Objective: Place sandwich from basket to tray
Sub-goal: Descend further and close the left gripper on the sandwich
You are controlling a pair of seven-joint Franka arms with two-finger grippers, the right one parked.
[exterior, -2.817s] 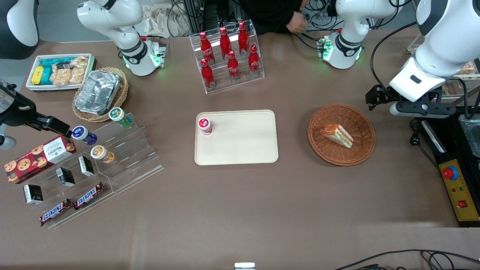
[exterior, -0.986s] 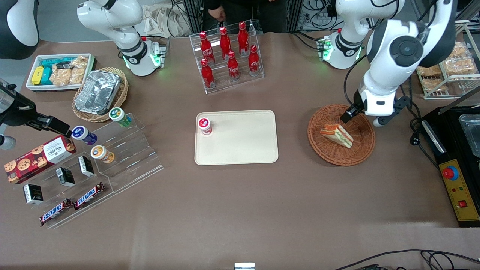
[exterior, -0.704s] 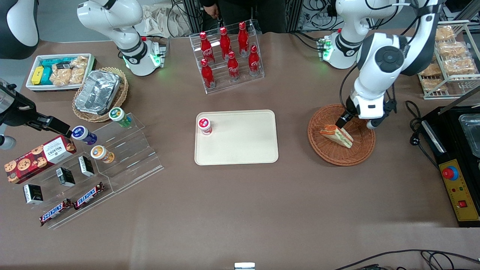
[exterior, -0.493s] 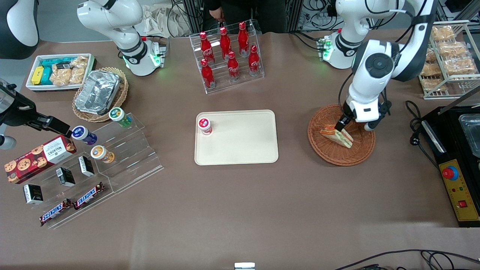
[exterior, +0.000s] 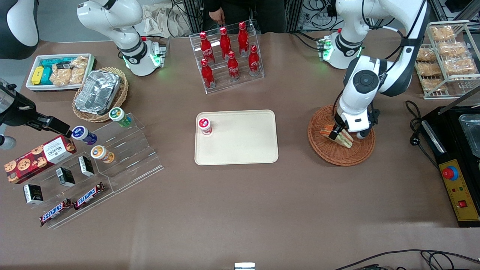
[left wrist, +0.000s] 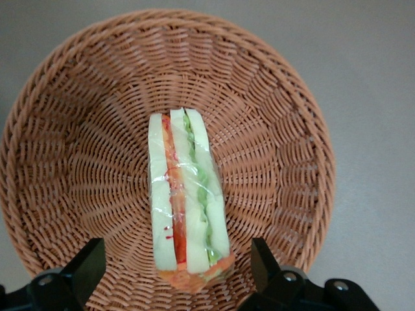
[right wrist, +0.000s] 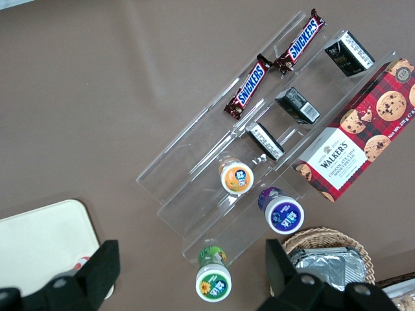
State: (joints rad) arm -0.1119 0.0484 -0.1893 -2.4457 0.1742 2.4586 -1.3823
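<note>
In the middle of the basket lies the sandwich, a wedge of white bread wrapped in clear film, resting on one edge with its cut edge and the red, green and orange filling turned upward. The basket itself sits on the brown counter toward the working arm's end, well apart from the tray, which lies mid-counter with a small red-capped cup standing in one corner.

The claw hangs just above the sandwich, spread wide, one finger to each side of the wedge's broader end; neither finger appears to touch the bread yet. In the front view the claw covers part of the wedge.

The sandwich looks light and soft: the bread should give under pressure, and the film is likely slick and may slide over the slices. A hard squeeze could crush it or push the filling out. The sensible hold seems to be across the two long sides near the thick end, where the layers are deepest, closing only until the bread resists. The woven floor dips, so the fingertips probably need to go low enough to catch the outer slices without snagging the wicker.
</note>
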